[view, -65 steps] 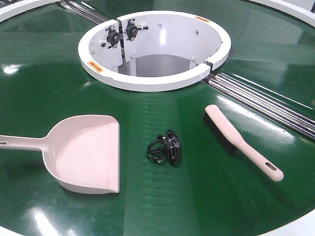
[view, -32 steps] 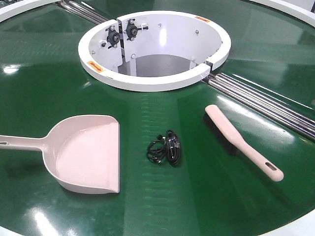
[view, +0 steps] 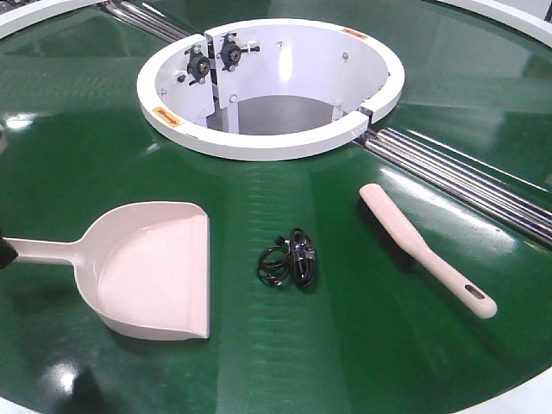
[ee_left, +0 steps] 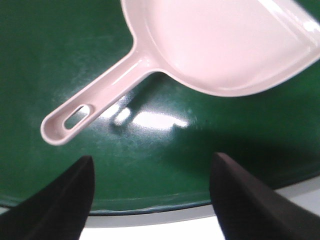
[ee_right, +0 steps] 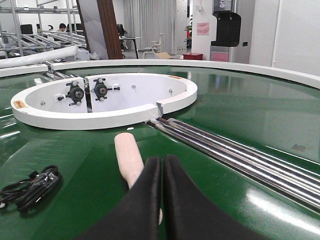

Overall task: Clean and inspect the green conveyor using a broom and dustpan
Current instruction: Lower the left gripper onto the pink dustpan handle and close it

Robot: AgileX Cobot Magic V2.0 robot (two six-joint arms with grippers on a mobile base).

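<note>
Both hover: left gripper (ee_left: 152, 162) parted near the dustpan (ee_left: 225, 45) handle, right gripper (ee_right: 162, 159) closed, seemingly above broom (ee_right: 127, 150).

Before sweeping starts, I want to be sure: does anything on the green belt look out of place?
Yes. A coiled black cable lies loose on the green conveyor, between the dustpan and the broom. It looks like stray debris.

Front view: high, angled down across green conveyor (view: 86, 129). Left wrist: close above dustpan (ee_left: 225, 45) handle, shared with front. Right wrist: low, along broom (ee_right: 127, 155) toward white ring (ee_right: 100, 119).
</note>
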